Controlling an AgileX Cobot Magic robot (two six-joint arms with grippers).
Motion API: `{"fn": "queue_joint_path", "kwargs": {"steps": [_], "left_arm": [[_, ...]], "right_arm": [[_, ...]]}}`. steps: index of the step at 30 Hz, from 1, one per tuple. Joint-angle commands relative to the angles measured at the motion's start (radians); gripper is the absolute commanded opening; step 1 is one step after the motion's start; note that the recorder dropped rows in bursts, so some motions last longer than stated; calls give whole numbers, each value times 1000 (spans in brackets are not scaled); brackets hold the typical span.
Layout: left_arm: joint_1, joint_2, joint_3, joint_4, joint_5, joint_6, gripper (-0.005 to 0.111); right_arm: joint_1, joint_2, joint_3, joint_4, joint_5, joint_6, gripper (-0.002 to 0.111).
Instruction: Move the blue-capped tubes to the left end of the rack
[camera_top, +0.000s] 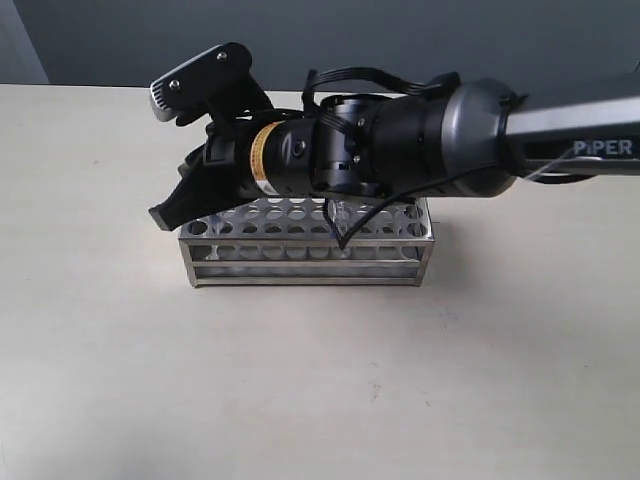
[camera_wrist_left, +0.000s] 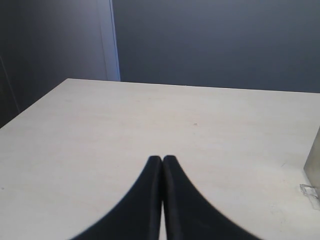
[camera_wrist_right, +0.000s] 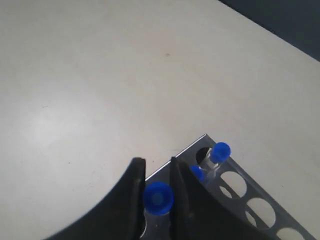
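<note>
The silver rack (camera_top: 300, 266) stands mid-table, and my right arm reaches across it to its left end. In the exterior view the arm hides the blue-capped tubes. My right gripper (camera_top: 172, 212) (camera_wrist_right: 155, 163) is shut on one blue-capped tube (camera_wrist_right: 158, 198), which stands upright over a hole at the rack's end corner. Its fingers press the cap from both sides. Two more blue caps stand in the rack plate (camera_wrist_right: 260, 212) just beside it: one in full view (camera_wrist_right: 221, 150), one half hidden behind a finger (camera_wrist_right: 198, 173). My left gripper (camera_wrist_left: 162, 159) is shut on nothing above bare table, outside the exterior view.
The beige table (camera_top: 320, 390) runs wide on all sides of the rack. A grey metal edge (camera_wrist_left: 315, 162) shows at the border of the left wrist view. A dark wall stands behind the table's far edge.
</note>
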Motion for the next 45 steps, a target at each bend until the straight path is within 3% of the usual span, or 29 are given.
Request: {"fn": "queue_joint_path", "kwargs": {"steps": [1, 23, 31, 37, 45], "left_arm": [[-9, -4, 3, -2, 2, -3, 0], [-9, -4, 3, -2, 2, -3, 0], [-9, -4, 3, -2, 2, -3, 0], [-9, -4, 3, -2, 2, -3, 0], [-9, -4, 3, -4, 2, -3, 0]], "right_arm": [[0, 40, -49, -18, 21, -2, -1], [0, 135, -63, -53, -42, -2, -1], [0, 67, -63, -73, 165, -19, -1], [0, 38, -63, 41, 195, -148, -1], [19, 47, -63, 458, 280, -628, -1]]}}
